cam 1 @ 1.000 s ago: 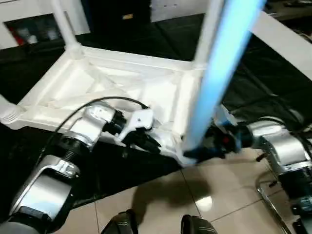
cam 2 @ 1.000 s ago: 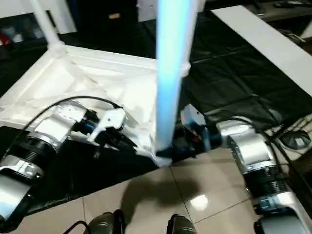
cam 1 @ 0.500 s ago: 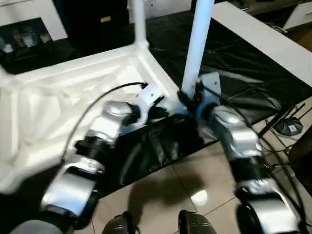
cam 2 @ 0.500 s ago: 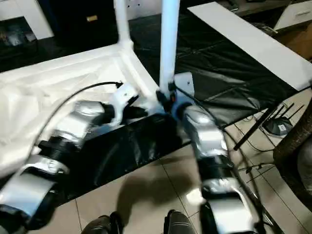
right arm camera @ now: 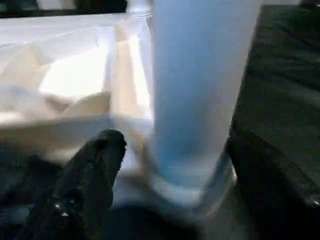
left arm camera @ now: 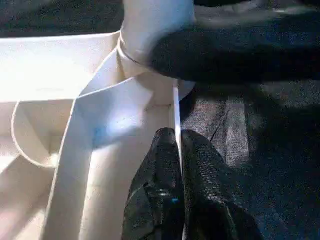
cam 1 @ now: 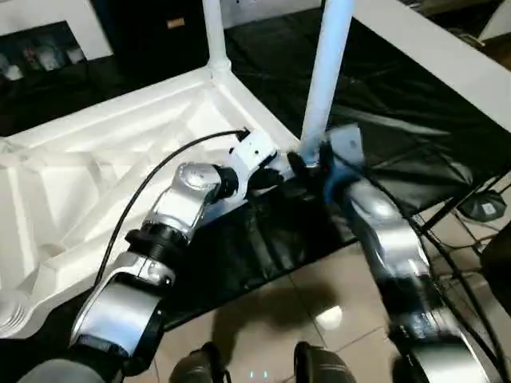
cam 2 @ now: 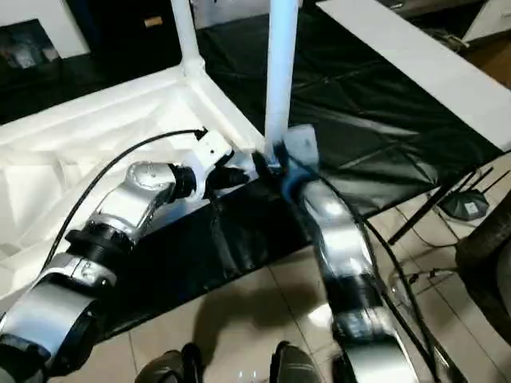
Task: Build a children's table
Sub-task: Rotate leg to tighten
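The children's table lies upside down, its ribbed white top on the black-covered surface. One white leg stands in the far corner socket, and another leg stands in the near right corner. My left gripper is shut on the thin rim wall of the top, just beside that near corner. My right gripper is open, one finger on each side of the near leg's flared base, with a gap to the leg. In the left eye view both grippers meet at that corner.
The black-covered work surface ends close behind my forearms, with tiled floor below. A long white board lies along the far right. Cables and a stand foot sit on the floor at right.
The table has shifted and turned. My right gripper's fingers have spread away from the near leg's base. My left gripper still pinches the rim.
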### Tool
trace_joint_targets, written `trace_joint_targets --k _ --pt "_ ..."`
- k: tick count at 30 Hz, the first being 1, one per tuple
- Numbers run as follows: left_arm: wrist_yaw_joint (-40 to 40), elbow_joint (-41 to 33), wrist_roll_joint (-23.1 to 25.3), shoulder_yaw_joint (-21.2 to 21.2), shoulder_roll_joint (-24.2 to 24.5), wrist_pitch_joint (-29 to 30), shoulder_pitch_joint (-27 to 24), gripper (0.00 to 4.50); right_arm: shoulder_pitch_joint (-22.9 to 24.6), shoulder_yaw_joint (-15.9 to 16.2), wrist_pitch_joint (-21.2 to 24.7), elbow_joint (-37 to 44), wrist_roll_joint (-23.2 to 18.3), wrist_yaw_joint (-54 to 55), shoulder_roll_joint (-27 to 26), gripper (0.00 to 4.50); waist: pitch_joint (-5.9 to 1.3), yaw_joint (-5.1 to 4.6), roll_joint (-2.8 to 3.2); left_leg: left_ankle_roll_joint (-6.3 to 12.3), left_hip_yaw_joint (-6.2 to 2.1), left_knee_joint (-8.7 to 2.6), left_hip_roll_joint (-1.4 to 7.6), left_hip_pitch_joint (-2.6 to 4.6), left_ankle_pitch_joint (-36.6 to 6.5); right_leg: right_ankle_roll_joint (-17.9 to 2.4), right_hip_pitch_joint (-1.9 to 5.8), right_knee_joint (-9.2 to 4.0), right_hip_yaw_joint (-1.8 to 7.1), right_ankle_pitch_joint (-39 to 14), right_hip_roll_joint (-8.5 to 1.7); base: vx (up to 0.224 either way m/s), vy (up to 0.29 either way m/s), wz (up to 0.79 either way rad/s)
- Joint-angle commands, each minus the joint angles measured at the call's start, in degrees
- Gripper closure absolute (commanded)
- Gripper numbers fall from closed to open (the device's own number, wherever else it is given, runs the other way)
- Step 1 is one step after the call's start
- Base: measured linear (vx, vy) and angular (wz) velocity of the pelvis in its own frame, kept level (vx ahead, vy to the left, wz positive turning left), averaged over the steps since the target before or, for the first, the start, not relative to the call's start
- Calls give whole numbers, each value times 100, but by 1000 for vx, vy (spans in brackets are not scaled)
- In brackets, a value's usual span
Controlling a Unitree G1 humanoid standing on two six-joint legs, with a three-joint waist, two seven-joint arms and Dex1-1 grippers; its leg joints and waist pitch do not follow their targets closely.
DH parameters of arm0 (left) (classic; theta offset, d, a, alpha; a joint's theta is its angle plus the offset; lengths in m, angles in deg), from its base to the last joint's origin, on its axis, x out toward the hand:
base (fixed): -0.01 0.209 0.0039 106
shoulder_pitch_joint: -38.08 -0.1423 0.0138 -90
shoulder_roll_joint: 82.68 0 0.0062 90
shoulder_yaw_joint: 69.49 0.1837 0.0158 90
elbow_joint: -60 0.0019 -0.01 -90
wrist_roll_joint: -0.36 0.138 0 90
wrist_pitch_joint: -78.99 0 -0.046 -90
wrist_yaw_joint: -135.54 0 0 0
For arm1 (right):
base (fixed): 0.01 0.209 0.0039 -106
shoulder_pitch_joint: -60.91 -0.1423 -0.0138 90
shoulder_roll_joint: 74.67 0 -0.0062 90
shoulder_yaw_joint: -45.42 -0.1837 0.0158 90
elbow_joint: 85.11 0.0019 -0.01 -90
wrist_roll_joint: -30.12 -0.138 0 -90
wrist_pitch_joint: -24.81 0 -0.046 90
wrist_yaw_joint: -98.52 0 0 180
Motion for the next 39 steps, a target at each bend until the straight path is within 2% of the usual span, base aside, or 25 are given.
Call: trace_joint_targets --k 1,5,6,9,10,11,12,14,17,19,20,21,24,25,26,27,28,29,30,31,32,33,35,36,39 --pt "32 144 -120 -112 32 -402 35 450 272 153 40 516 -186 -343 69 52 -324 21 -64 618 -118 -348 257 141 -1180 -1166 271 -401 197 -1083 -270 0 0 0" --pt "-14 177 -353 -324 23 -508 77 450 735 16 147 1139 -348 -345 202 6 -281 15 -81 491 -119 -377 262 140 -1371 -1083 228 -450 205 -1646 -276 0 0 0" --pt "-80 159 -472 -423 27 -523 74 423 958 -14 121 1404 -360 -337 303 5 -228 36 -27 431 -124 -396 260 138 -1434 -992 205 -477 224 -1841 -287 0 0 0" --pt "-115 77 -674 -608 3 -567 26 395 1232 -103 4 1836 -500 -419 354 1 -236 43 -30 455 -114 -379 242 115 -1305 -1025 217 -461 224 -1598 -285 0 0 0" --pt "-164 -31 -765 -670 -1 -512 -22 392 1297 -121 -11 1977 -587 -464 340 0 -271 44 31 510 -126 -354 241 104 -1143 -1139 235 -408 220 -1231 -290 0 0 0" --pt "-167 -53 -783 -683 -2 -508 -33 385 1306 -121 -8 2005 -604 -479 337 0 -328 21 3 653 -130 -307 237 63 -703 -1269 271 -326 199 -462 -271 0 0 0" --pt "-176 -272 -964 -815 -15 -465 -140 361 1399 -110 31 2310 -781 -640 320 0 -358 25 31 868 -127 -263 242 65 -216 -1428 269 -227 192 420 -250 0 0 0" --pt "-186 -440 -1068 -885 -9 -384 -224 354 1417 -112 71 2459 -888 -691 291 0 -370 18 29 1278 -116 -190 224 30 366 -1627 284 -112 185 1551 -246 0 0 0" --pt "-224 -970 -1284 -1023 68 -143 -523 341 1388 -83 180 2744 -1130 -725 248 0 -389 25 43 1628 -113 -131 230 37 731 -1754 275 -45 169 2088 -243 0 0 0" --pt "-241 -1448 -1400 -1101 217 68 -847 317 1305 -39 252 2838 -1216 -751 249 0 -357 25 64 1646 -106 -139 247 45 565 -1759 247 -78 151 1724 -238 0 0 0" --pt "-241 -1448 -1400 -1101 217 68 -847 311 1305 -39 252 2838 -1216 -751 249 0 -338 24 54 1569 -110 -163 267 38 333 -1760 256 -104 145 1292 -253 0 0 0" --pt "-292 -2145 -1540 -1188 449 386 -1321 308 1197 33 326 2872 -1300 -847 242 0 -344 33 20 1444 -102 -181 284 62 71 -1743 256 -135 149 848 -259 0 0 0" --pt "-304 -2437 -1608 -1221 536 527 -1507 274 1161 63 361 2887 -1327 -888 244 0 -297 19 66 1173 -96 -221 301 89 -318 -1654 216 -187 160 146 -244 0 0 0" --pt "-388 -3202 -1822 -1312 764 944 -1976 270 1040 137 432 2866 -1408 -979 227 0 -273 33 84 1008 -78 -238 294 115 -582 -1562 172 -238 172 -232 -222 0 0 0" --pt "-428 -3477 -1914 -1352 854 1106 -2147 269 982 168 442 2834 -1417 -990 214 0 -299 55 2 834 -112 -268 327 93 -731 -1560 223 -203 181 -445 -270 0 0 0" --pt "-501 -3796 -2049 -1390 962 1295 -2336 269 913 214 456 2788 -1433 -1020 204 0 -252 37 31 704 -92 -299 312 92 -890 -1457 176 -246 189 -733 -246 0 0 0" --pt "-543 -3962 -2123 -1409 1019 1394 -2433 265 876 239 464 2763 -1441 -1037 200 0 -271 30 2 616 -81 -293 311 123 -985 -1435 169 -240 194 -838 -240 0 0 0" --pt "-570 -4095 -2195 -1424 1068 1488 -2506 240 843 266 469 2733 -1437 -1051 199 0 -249 27 24 525 -80 -306 291 106 -1069 -1323 163 -272 206 -1044 -238 0 0 0" --pt "-745 -4834 -2574 -1500 1390 2008 -2943 231 632 438 508 2479 -1351 -1101 170 0 -289 66 77 391 -89 -294 301 158 -1113 -1313 148 -243 212 -1070 -256 0 0 0" --pt "-807 -5149 -2724 -1528 1537 2232 -3135 228 544 516 533 2354 -1293 -1110 149 0 -280 43 61 371 -104 -317 290 101 -1049 -1303 180 -231 204 -1028 -248 0 0 0" --pt "-851 -5367 -2803 -1548 1659 2385 -3291 224 472 599 509 2225 -1198 -1111 131 0 -297 50 92 312 -98 -312 280 117 -981 -1298 166 -210 192 -932 -222 0 0 0" --pt "-865 -5534 -2808 -1551 1758 2485 -3422 215 405 668 470 2103 -1108 -1112 120 0 -279 41 70 327 -65 -298 265 146 -977 -1286 136 -250 211 -857 -201 0 0 0" --pt "-695 -5766 -2542 -1567 1905 2554 -3727 202 183 853 317 1677 -810 -1057 107 0 -317 91 147 297 -71 -279 255 146 -886 -1307 163 -216 203 -687 -199 0 0 0" --pt "-583 -5849 -2431 -1586 1943 2595 -3847 189 86 932 230 1490 -669 -1022 111 0 -311 98 122 276 -69 -283 243 121 -849 -1296 185 -214 199 -613 -194 0 0 0" --pt "-294 -6153 -2246 -1666 1945 2662 -4302 171 -364 949 -12 664 -182 -523 106 0 -324 110 140 201 -60 -272 241 149 -861 -1333 186 -218 200 -625 -197 0 0 0"
